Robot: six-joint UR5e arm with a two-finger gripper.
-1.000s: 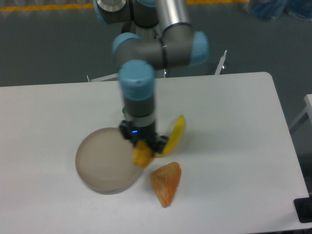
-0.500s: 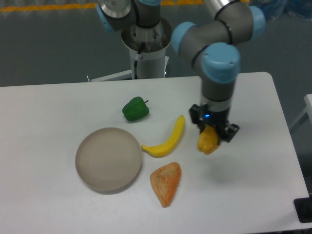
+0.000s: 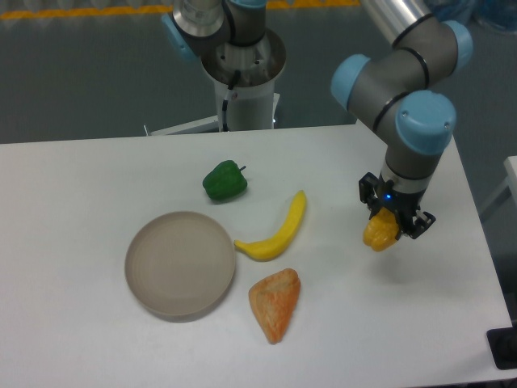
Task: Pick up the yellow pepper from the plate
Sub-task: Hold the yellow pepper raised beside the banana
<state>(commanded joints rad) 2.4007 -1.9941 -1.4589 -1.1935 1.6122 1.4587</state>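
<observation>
The yellow pepper hangs above the right side of the white table, held between the fingers of my gripper, which is shut on it. The beige plate sits far to the left near the front and holds nothing. The arm reaches down from the upper right, its wrist directly over the pepper.
A green pepper lies behind the plate. A yellow banana lies right of the plate, and an orange wedge sits in front of it. The table's right edge runs close to the gripper.
The gripper has carried the yellow pepper from the plate's right rim across the banana to the right side of the table. The green pepper came into view once the arm left.
</observation>
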